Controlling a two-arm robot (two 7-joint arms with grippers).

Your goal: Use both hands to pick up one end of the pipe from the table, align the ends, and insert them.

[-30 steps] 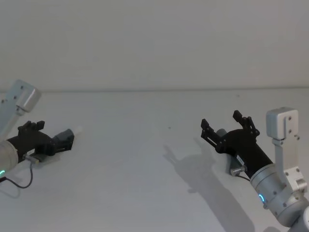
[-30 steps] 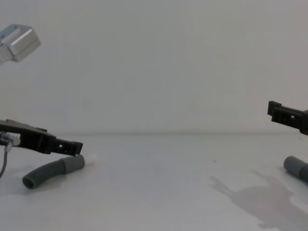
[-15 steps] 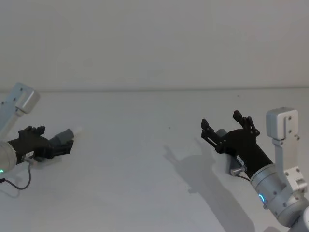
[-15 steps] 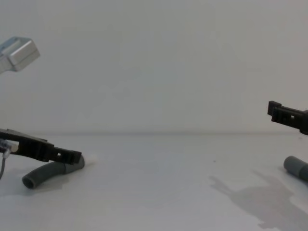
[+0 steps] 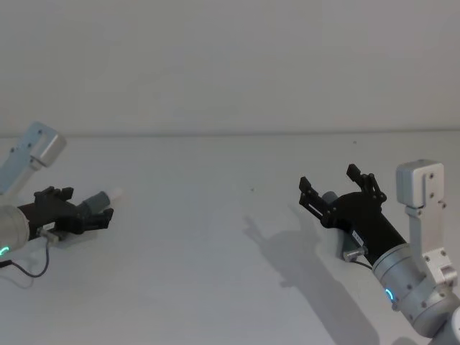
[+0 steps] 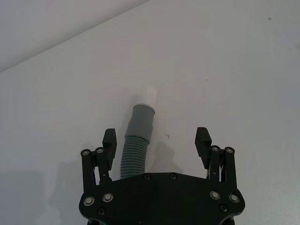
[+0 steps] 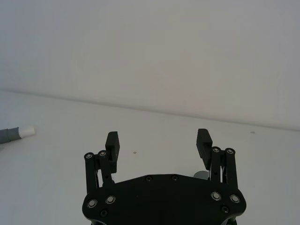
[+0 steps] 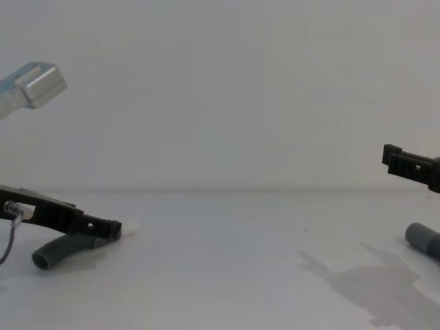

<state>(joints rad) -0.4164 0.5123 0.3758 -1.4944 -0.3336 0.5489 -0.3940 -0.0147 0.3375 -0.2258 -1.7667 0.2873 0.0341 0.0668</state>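
My left gripper point(image 6: 156, 138) stands open low over the table point(image 5: 215, 237), its fingers on either side of one pipe piece. That piece is a ribbed dark grey hose point(image 6: 133, 157) ending in a narrower grey cuff point(image 6: 140, 121) with a whitish tip point(image 6: 149, 93). The hose lies nearer one finger and nothing is pinching it. From the chest view the left gripper point(image 8: 103, 225) covers the cuff, while the hose point(image 8: 58, 249) curves below it. My right gripper point(image 5: 329, 178) hangs open at the right, above the wider grey sleeve point(image 8: 423, 238) of the other piece.
The white table meets a pale wall point(image 5: 230, 65) at the back. A thin black cable point(image 5: 32, 272) loops from the left wrist near the table's left side. Open tabletop lies between the two arms.
The left gripper has dropped lower and now straddles the cuffed hose end at table level. The right arm has not moved.
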